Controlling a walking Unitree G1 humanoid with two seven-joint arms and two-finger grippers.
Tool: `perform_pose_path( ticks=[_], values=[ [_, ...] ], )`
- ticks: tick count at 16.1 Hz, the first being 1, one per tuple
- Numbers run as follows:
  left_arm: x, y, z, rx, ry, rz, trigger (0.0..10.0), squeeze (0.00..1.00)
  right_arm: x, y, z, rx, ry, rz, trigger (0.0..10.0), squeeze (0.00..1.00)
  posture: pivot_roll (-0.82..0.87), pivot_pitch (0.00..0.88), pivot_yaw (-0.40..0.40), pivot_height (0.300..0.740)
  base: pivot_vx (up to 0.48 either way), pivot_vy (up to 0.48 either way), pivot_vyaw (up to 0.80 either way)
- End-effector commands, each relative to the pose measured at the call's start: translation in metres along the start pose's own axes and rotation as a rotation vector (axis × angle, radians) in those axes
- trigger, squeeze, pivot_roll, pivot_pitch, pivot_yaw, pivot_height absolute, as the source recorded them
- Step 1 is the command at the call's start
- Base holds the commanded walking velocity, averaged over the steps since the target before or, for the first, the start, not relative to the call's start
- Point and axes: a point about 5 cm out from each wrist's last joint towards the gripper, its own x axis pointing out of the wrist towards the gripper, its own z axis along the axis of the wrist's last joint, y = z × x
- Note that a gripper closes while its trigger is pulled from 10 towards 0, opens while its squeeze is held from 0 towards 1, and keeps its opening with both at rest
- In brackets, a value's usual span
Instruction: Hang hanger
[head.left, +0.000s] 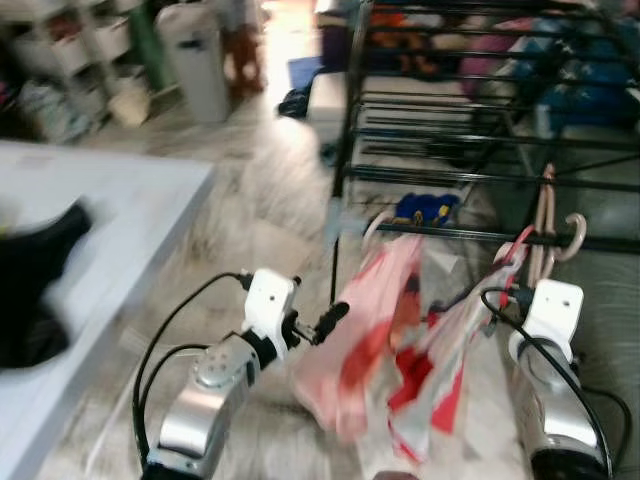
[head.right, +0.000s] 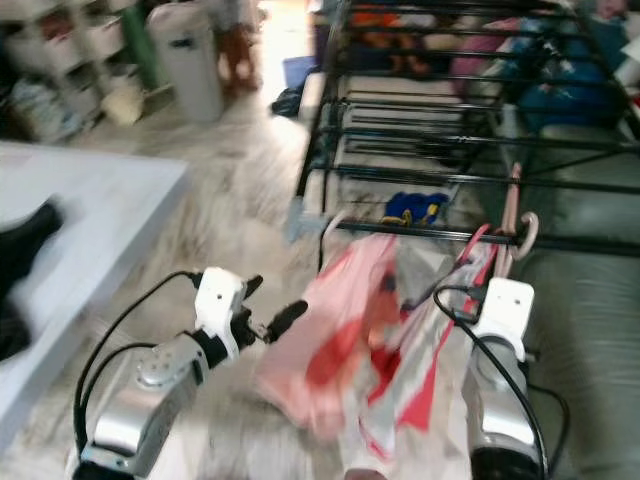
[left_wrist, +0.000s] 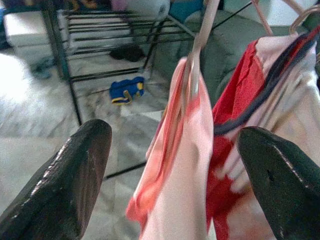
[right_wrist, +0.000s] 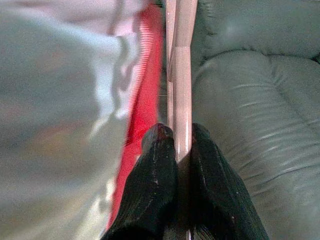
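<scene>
The right pincer (right_wrist: 177, 137) is clenched on a pale pink hanger (right_wrist: 181, 65), its two black fingers (right_wrist: 155, 165) pressed to either side of the hanger's flat stem; in the head views that pincer itself is hidden behind its white wrist housing, and the hanger's stem (head.left: 543, 225) rises from there to a hooked end by the front rail of a black drying rack (head.left: 480, 180); whether the hook rests on the rail cannot be made out through the blur. A pink, red and white garment (head.left: 375, 350) hangs from the rack beside the hanger, its folds smeared and its lower edge cut off by the frame. The left pincer (head.left: 328, 320) hovers just beside the garment, released, its fingers (left_wrist: 70, 180) spread wide with the cloth between them and apart from both. A blue and yellow item (head.left: 425, 208) lies on the marble floor (head.left: 260, 200) under the rack, too blurred to name. A white worktop (head.left: 110, 210) on the robot's left carries a dark object (head.left: 35, 270), partly cut off. A grey cushioned sofa (right_wrist: 250, 85) lies behind the hanger.
</scene>
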Motion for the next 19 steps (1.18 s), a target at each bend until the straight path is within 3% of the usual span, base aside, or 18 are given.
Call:
perform_pose_path(
  ticks=[1, 8, 11, 16, 19],
  values=[
    [0.003, -0.007, 0.005, 0.003, -0.016, -0.03, 10.0, 0.0, 0.003, -0.01, 0.003, -0.011, -0.015, -0.029, 10.0, 0.0, -0.07, 0.0, 0.012, 0.74, 0.439, 0.0, 0.0],
    [0.003, -0.003, 0.006, -0.013, -0.028, 0.011, 10.0, 0.0, 0.002, -0.023, -0.001, -0.02, -0.001, -0.084, 10.0, 0.0, -0.07, 0.0, 0.01, 0.74, 0.0, 0.0, 0.0],
    [0.002, -0.002, 0.005, -0.009, -0.019, 0.013, 10.0, 0.0, 0.004, -0.041, -0.005, -0.022, 0.044, -0.1, 10.0, 0.0, -0.07, 0.0, 0.014, 0.74, 0.0, 0.0, 0.0],
    [0.002, -0.004, 0.003, -0.005, -0.005, 0.004, 10.0, 0.0, 0.019, -0.068, -0.012, -0.029, 0.246, -0.007, 10.0, 0.0, -0.07, 0.0, 0.016, 0.74, 0.0, 0.0, 0.0],
    [0.001, -0.005, 0.001, -0.003, 0.006, 0.002, 10.0, 0.0, 0.019, -0.067, -0.021, 0.009, 0.34, 0.052, 10.0, 0.0, -0.07, 0.0, 0.008, 0.74, 0.0, 0.0, 0.0]
  ],
)
